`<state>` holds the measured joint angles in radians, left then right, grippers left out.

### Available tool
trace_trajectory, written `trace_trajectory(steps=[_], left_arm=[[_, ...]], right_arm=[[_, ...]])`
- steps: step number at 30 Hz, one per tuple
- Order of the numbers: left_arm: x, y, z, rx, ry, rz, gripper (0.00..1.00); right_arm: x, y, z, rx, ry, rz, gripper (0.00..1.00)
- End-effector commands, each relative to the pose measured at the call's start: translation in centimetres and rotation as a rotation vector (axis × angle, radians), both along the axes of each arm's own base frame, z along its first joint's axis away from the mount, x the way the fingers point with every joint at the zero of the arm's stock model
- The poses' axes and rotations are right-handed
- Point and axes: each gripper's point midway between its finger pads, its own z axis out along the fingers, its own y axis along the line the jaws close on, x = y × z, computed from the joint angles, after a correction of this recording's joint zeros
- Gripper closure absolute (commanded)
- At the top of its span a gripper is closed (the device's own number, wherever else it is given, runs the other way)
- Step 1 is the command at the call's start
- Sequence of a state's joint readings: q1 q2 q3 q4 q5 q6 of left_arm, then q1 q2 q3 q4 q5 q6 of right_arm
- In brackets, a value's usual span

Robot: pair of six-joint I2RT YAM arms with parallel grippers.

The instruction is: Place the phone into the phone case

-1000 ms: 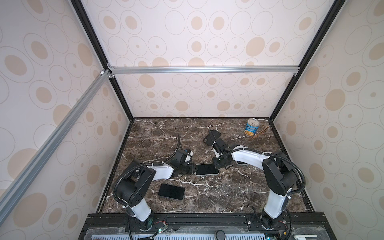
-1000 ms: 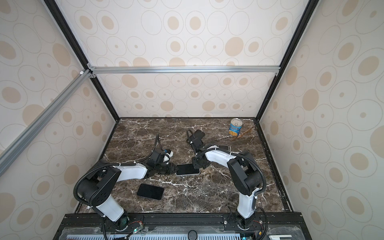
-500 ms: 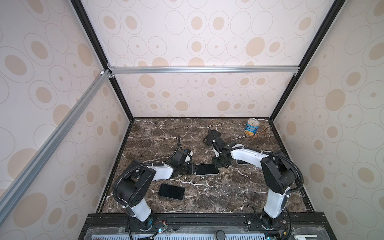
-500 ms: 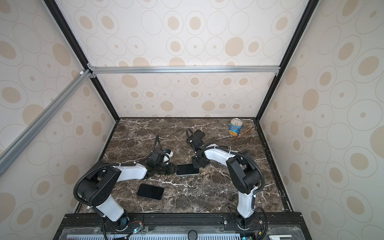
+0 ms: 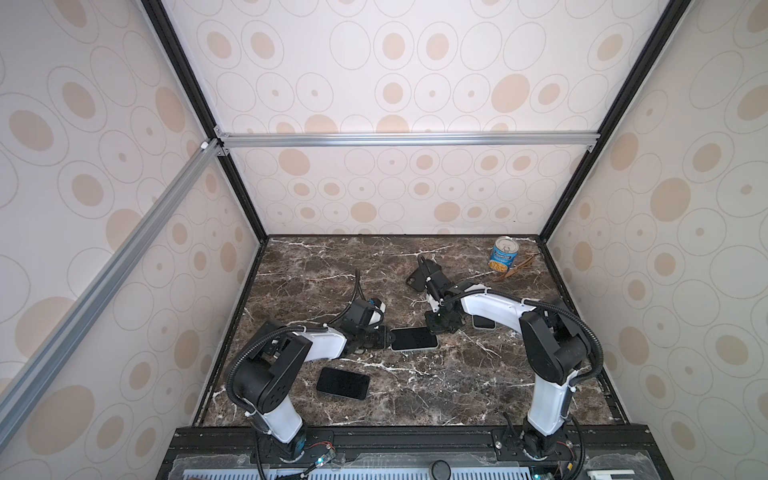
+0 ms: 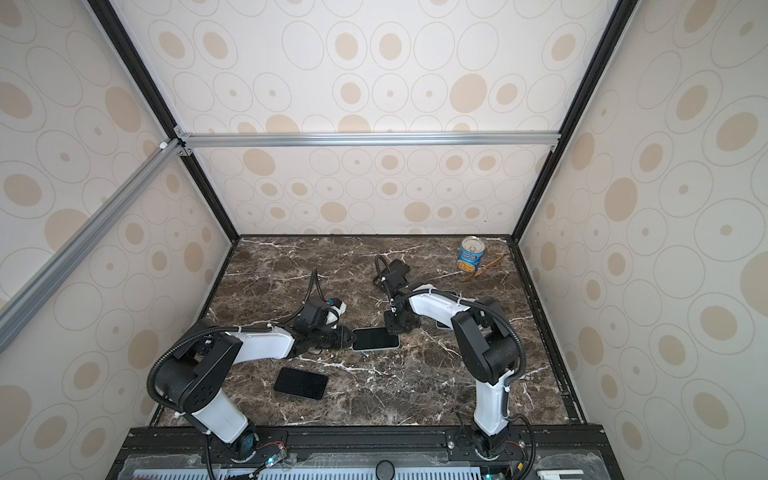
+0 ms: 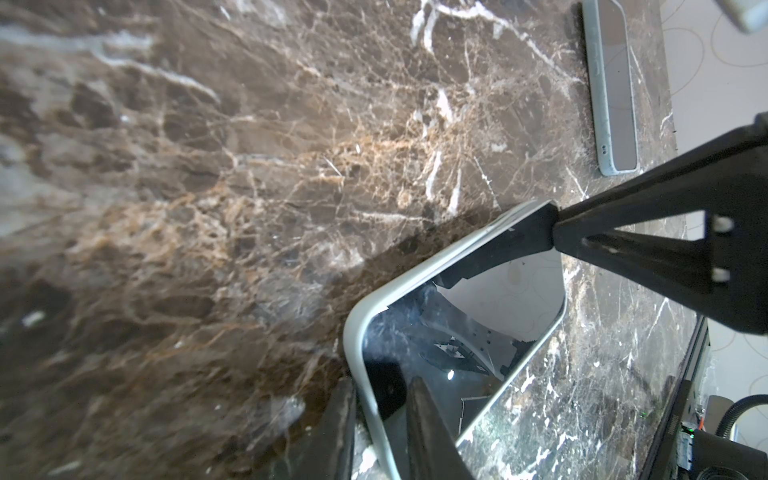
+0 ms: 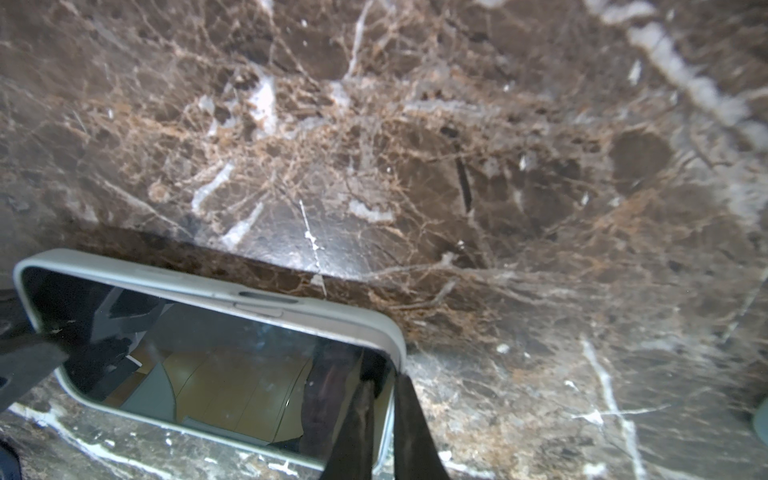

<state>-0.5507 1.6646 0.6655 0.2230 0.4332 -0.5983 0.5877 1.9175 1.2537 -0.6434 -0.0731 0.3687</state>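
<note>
A phone [image 5: 413, 338] [image 6: 375, 338] with a dark glass screen lies flat mid-table inside a pale grey-green phone case [image 7: 353, 332] [image 8: 316, 309]. My left gripper [image 5: 384, 338] [image 6: 347, 338] [image 7: 384, 432] is part open over the case's left end, one finger on the screen and one outside the rim. My right gripper [image 5: 436, 330] [image 6: 392, 330] [image 8: 384, 432] is shut on the rim at the far right corner, its fingers [image 8: 357, 424] pointing down. At that corner the rim stands slightly off the phone's edge in the left wrist view.
A bare black phone [image 5: 343, 383] [image 6: 301, 383] lies near the front left. Another pale-cased phone [image 5: 484, 322] [image 7: 613, 83] sits under the right arm. A black case [image 5: 415, 279] lies behind the right wrist. A tin can [image 5: 505, 258] [image 6: 471, 258] and a brown object [image 5: 515, 270] stand at the back right.
The right arm has shifted very slightly to the left. The phone, the case and both grippers' openings look the same.
</note>
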Motion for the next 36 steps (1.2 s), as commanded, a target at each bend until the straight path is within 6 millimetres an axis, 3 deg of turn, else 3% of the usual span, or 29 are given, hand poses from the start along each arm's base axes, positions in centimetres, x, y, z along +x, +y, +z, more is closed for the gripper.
trace_trajectory(steps=[1,11,26,31,36], left_arm=[[-0.7,0.5,-1.0,0.020,0.046,0.009,0.76],[-0.6,0.4,-1.1,0.021,0.052,0.006,0.76],[-0.6,0.5,-1.4,0.023,0.058,0.009,0.76],[-0.5,0.5,-1.3,0.022,0.054,0.011,0.76],[0.9,0.4,0.5,0.001,0.012,0.030,0.77]], right_arm=[[-5.8,-3.3,-10.7,-0.158,0.231,0.023,0.89],[-8.3,-5.5,-13.2,-0.265,0.301,0.026,0.89],[-10.3,-5.9,-15.4,-0.311,0.387,0.052,0.89],[-9.6,-5.4,-13.6,-0.302,0.353,0.055,0.89],[-6.9,-3.4,-8.9,-0.238,0.244,0.073,0.88]])
